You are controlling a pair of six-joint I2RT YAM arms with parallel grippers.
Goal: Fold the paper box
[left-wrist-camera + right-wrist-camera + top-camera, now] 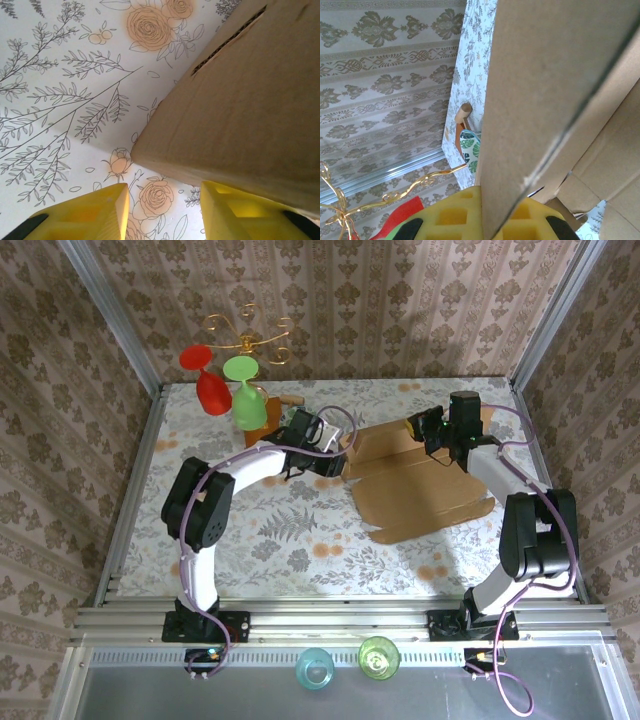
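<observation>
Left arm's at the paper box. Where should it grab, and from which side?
Probably the raised left flap of the paper box, near its corner, approached from the left across the table. That corner looks lifted off the surface, leaving room for one finger of the open left gripper beneath.

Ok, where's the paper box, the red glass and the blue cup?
paper box (410,495), top view, its flat middle panel.
red glass (213,395), top view, its bowl.
blue cup (315,670), top view, its inside.
</observation>
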